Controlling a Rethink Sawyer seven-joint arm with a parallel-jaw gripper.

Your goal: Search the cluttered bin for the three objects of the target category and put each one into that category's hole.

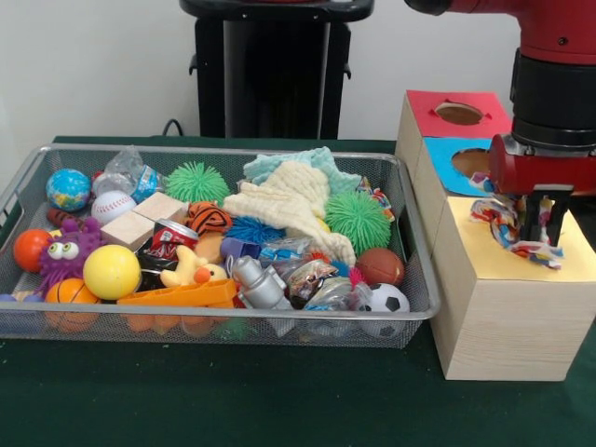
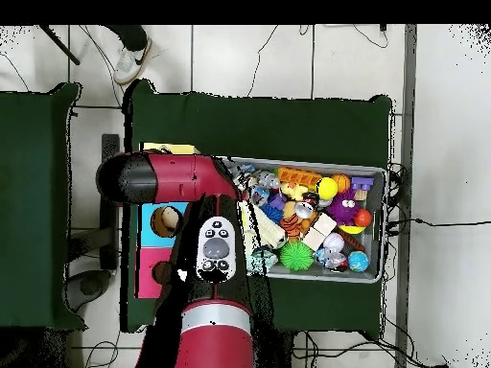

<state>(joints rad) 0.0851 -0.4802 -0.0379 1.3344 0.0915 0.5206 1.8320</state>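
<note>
Fingers (image 1: 537,226) clenched on a multicoloured rope toy (image 1: 507,228), dangling just above the yellow section of the wooden box (image 1: 507,321), beside the wire bin (image 1: 410,307). Probably carried over for dropping into that section's hole, hidden here.

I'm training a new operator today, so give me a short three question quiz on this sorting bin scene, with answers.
1. True or false: the pincer is empty.
2. Over which panel of the wooden box does the pincer hang? A) red B) blue C) yellow
3. Fill in: the soccer ball lies in the wire bin's front corner nearest the ______.

Key
1. False: it grips a multicoloured rope toy.
2. C, the yellow panel; the red panel and blue panel lie farther back.
3. Wooden box.
</note>
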